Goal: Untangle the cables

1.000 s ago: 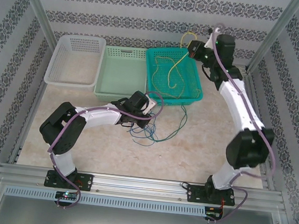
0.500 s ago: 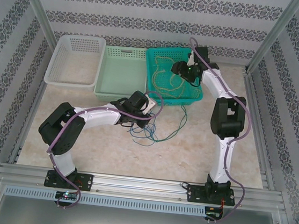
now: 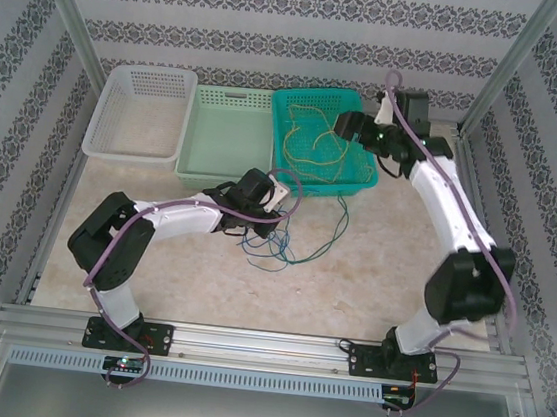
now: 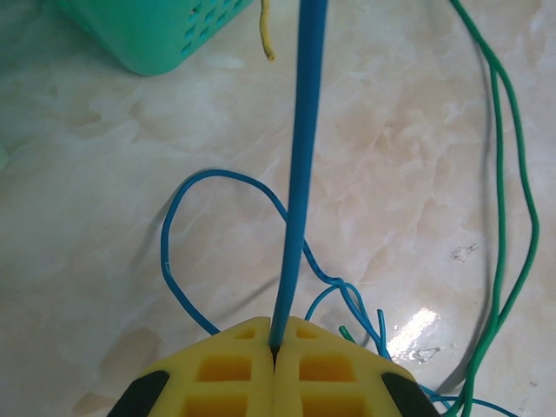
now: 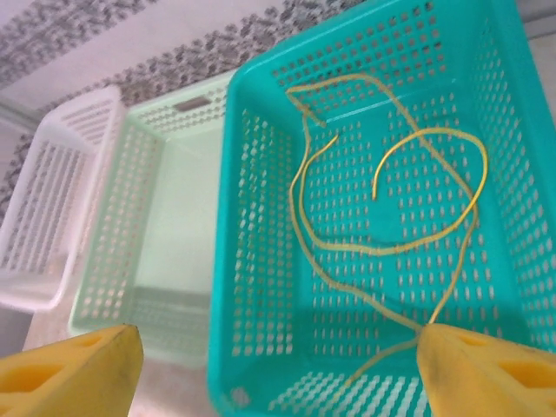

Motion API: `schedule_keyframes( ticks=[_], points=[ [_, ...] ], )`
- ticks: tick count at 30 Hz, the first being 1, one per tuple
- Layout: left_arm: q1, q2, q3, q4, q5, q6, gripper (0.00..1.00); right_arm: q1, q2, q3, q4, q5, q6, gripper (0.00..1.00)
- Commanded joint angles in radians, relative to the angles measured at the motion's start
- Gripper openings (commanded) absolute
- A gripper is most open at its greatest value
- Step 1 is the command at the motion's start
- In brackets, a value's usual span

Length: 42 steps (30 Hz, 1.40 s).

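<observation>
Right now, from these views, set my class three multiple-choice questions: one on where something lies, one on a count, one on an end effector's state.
1. Most of the thin yellow wire lies: A. on the bare tabletop; B. across the left arm; C. in the teal perforated plastic basket.
2. Plastic baskets along the far wall: A. two; B. three; C. four.
3. The left end effector is: A. shut on the thin blue wire; B. open, empty; C. shut on a green wire.

Answers:
1 C, its loops rest on the teal floor.
2 B, the white perforated basket, the pale green tray and the teal one stand side by side.
3 A, the pads meet with the blue strand running out between them.
</observation>
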Motion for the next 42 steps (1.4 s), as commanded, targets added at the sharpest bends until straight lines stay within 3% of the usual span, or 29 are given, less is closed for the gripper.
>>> schedule_keyframes(
  ticks=[1,7,13,21,38,42],
  points=[
    [0.011,-0.046,-0.001,0.028,0.024,-0.019,0.0,0.037,-0.081,-0.173,0.045,0.048,0.019,0.78],
    [0.011,-0.083,-0.023,0.035,0.009,-0.012,0.0,0.072,-0.268,-0.478,0.023,0.155,0.077,0.71],
    [0.011,-0.107,-0.039,0.049,0.007,-0.005,0.0,0.082,-0.275,-0.662,0.068,0.162,0.132,0.62],
    [0.011,-0.122,-0.06,0.071,0.017,-0.02,0.0,0.172,-0.115,-0.637,0.146,0.175,0.163,0.52],
    [0.011,-0.134,-0.067,0.086,0.031,-0.024,0.0,0.18,0.091,-0.582,0.205,0.207,0.144,0.4],
    [0.012,-0.157,-0.079,0.099,0.029,-0.028,0.02,0.178,0.107,-0.598,0.227,0.204,0.152,0.26]
  ],
)
